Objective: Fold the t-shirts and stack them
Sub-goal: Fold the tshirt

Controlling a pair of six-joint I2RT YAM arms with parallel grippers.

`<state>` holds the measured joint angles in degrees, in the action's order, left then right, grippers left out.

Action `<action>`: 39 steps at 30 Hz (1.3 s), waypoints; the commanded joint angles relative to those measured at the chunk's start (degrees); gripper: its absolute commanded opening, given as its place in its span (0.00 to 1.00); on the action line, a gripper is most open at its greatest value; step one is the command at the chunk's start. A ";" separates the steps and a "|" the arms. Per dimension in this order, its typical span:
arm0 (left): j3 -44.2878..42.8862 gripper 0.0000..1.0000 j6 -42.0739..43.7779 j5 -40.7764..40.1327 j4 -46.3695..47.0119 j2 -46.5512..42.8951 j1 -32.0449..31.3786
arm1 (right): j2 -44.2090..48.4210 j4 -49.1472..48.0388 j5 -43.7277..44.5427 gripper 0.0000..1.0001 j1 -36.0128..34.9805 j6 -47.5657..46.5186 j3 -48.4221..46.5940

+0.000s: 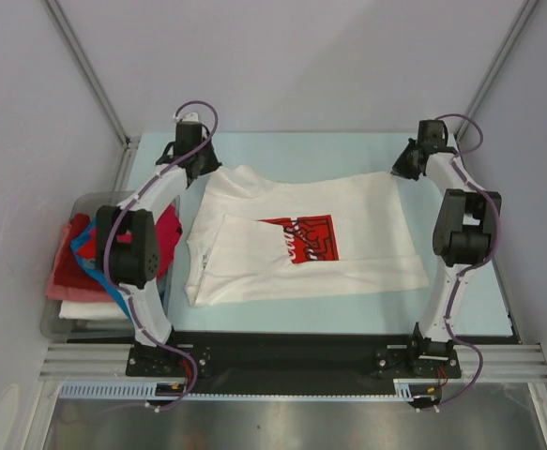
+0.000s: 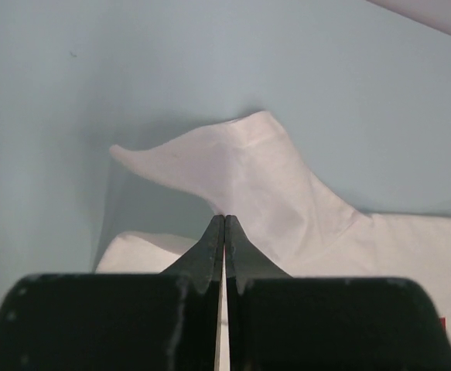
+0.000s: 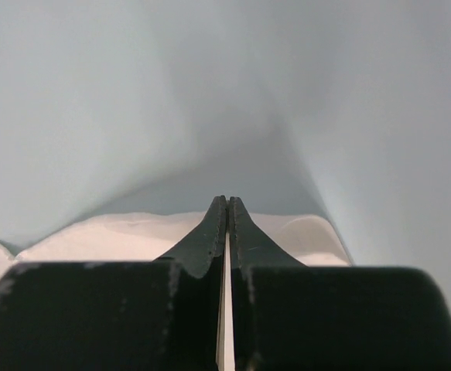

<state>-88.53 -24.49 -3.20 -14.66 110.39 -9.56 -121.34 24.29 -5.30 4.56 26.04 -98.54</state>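
Pale blue table (image 1: 348,150) carries the white t-shirt (image 1: 348,272), spread flat at the centre with its long axis running left to right and its red print (image 1: 309,238) turned sideways. The left gripper (image 1: 201,167) and right gripper (image 1: 404,172) each pinch its far edge, fingers closed on cloth. Other t-shirts (image 1: 76,267) sit stacked in the bin (image 1: 53,323) at the left.

Our left white-and-black arm (image 1: 151,202) reaches forward from its base with the elbow folded, and the left black two-finger gripper (image 2: 224,218) is raised at the far left. Our right white-and-black arm (image 1: 456,202) mirrors it, with the right black two-finger gripper (image 3: 227,199) at the far right. Both jaws are pressed together, each pinching a thin edge of the white cotton t-shirt with a red square print (image 1: 254,267).
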 commanded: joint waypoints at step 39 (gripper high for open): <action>46.08 0.00 0.50 -14.46 11.40 -52.02 -8.10 | 25.09 -7.51 -4.28 0.00 7.48 4.37 29.63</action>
<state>-42.68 -22.98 -16.21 -4.47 61.60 -16.97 -100.14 18.55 -10.39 11.46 30.04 -69.49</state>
